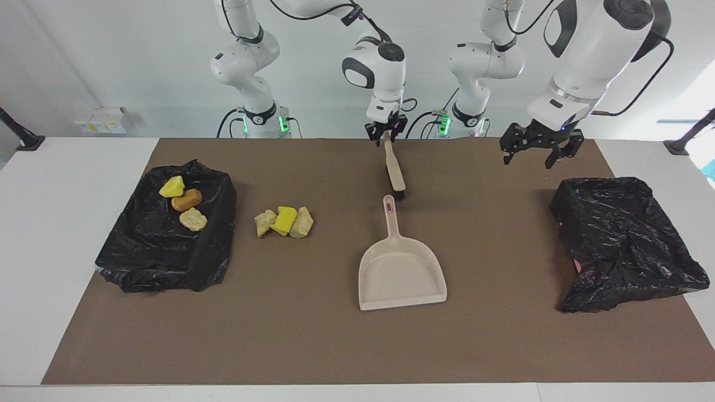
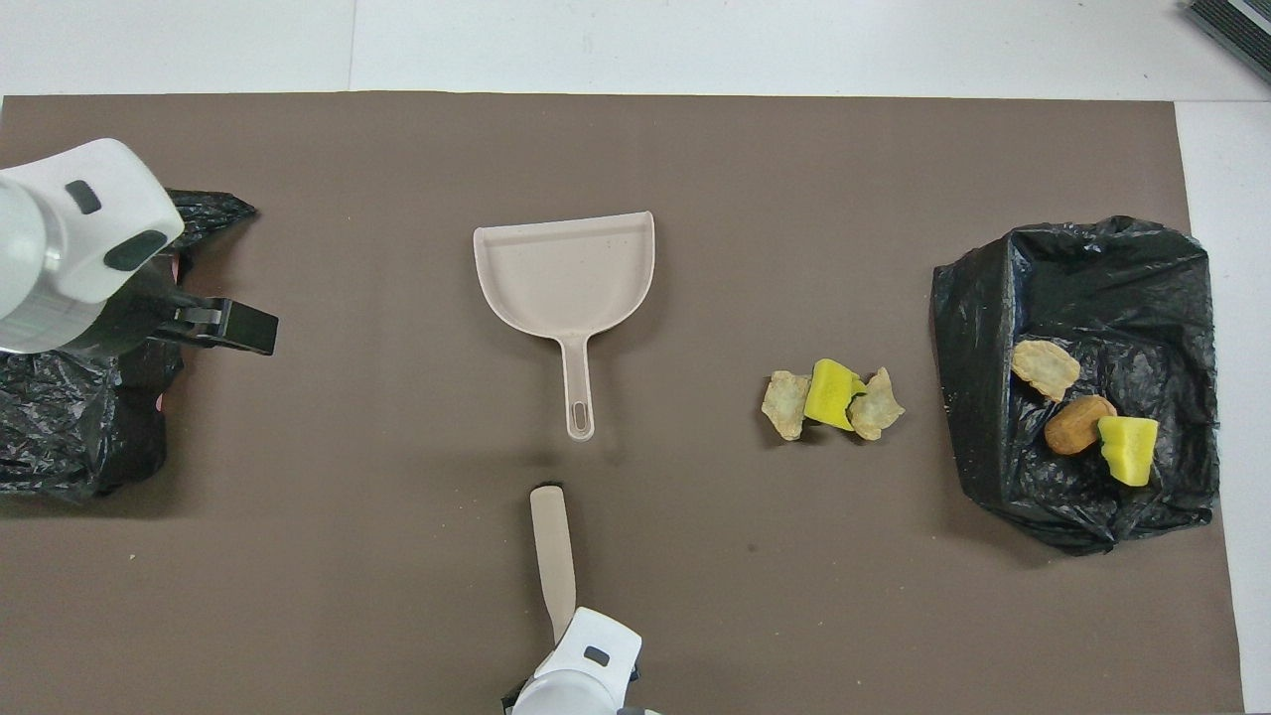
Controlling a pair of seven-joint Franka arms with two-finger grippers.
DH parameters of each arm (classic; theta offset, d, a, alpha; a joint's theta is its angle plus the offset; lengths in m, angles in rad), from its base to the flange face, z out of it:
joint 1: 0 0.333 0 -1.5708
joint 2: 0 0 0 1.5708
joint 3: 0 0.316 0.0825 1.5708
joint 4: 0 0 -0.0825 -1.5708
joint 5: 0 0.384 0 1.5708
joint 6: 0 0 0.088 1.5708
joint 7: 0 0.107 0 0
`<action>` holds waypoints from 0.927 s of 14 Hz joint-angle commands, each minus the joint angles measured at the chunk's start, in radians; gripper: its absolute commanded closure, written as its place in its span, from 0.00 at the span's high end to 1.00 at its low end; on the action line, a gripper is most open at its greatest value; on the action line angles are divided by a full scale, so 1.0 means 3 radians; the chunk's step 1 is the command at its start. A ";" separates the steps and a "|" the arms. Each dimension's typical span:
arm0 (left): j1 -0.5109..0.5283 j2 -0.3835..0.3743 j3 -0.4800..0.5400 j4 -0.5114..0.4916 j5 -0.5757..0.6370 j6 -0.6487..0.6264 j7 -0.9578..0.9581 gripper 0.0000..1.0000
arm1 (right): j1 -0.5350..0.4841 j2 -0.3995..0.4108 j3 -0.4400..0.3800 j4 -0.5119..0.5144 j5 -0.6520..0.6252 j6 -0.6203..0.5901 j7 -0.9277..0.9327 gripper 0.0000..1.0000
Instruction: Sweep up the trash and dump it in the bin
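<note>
My right gripper (image 1: 386,133) is closing around the brush (image 1: 394,172) handle; left gripper (image 1: 540,149) hangs spread over the mat. Foam chunks (image 1: 284,221) lie beside the dustpan (image 1: 401,272): light, soft, so they'll likely skid under gentle strokes.

Two white robot arms built of rounded, glossy segments. Dark grey or black bands at the joints, with oval dark insets on the wrist housings. Black round caps on the ends of the wrist joints. Thin black cables looping along the upper links and down toward the hands. Green indicator lights glowing at both bases, near black collars with small white markings. Right gripper (image 1: 386,132) small and black, with a faint purple glow between its parts. Left gripper (image 1: 540,149) black, blocky and angular, with a tiny blue light at its top, mounted under a wide white wrist.
</note>
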 commanded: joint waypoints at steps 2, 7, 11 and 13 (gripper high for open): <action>-0.0223 0.0228 0.0047 -0.0002 0.0015 0.0263 -0.0174 1.00 | -0.0063 0.0061 -0.0030 0.0097 -0.0138 -0.0006 0.0127 0.00; -0.0550 0.0525 0.0047 0.0034 0.0051 0.0493 -0.0603 1.00 | -0.0344 -0.0342 -0.0019 0.0153 -0.0138 -0.0675 0.0087 0.00; -0.0846 0.0725 0.0047 0.0029 0.0046 0.0815 -0.1098 1.00 | -0.0686 -0.0925 -0.0019 0.0092 -0.0128 -0.1518 -0.0081 0.00; -0.0975 0.0771 0.0047 -0.0006 0.0046 0.0933 -0.1313 1.00 | -0.0937 -0.1084 -0.0025 0.0092 -0.0128 -0.1765 -0.0225 0.00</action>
